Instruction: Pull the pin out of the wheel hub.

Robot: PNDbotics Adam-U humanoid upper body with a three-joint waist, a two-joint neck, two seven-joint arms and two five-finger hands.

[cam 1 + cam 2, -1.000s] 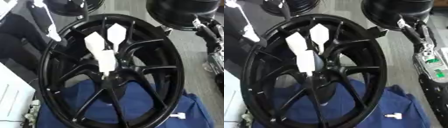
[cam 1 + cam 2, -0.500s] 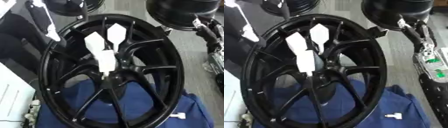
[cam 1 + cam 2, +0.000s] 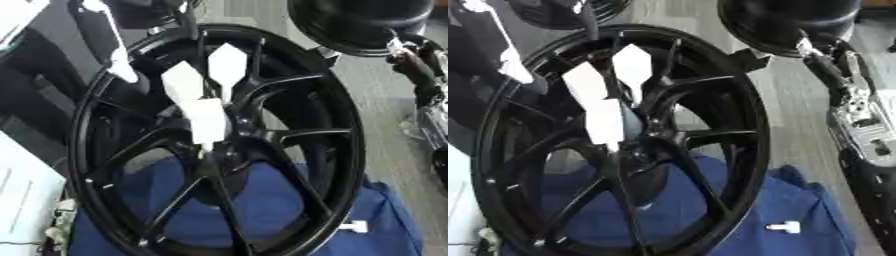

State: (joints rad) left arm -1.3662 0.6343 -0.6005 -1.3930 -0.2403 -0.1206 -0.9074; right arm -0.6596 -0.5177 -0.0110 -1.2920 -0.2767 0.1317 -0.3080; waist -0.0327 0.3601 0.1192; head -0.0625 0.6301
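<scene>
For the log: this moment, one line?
left hand at wheel rim | pin hidden | wheel upright on blue cloth | small white piece on cloth

The wheel hub (image 3: 262, 135) was made of black metal, smooth and a bit shiny along its rim and spokes. A soft blue cloth (image 3: 262, 215), matt and wrinkled, was spread under it at the bottom of the frame. The three flat white pieces (image 3: 206, 95) near the middle looked like smooth, matt plastic. A small white plastic-looking bit (image 3: 785, 227) was seen on the cloth at the lower right. The robot arm (image 3: 859, 115) at the right edge was made of silver metal and black parts.
</scene>
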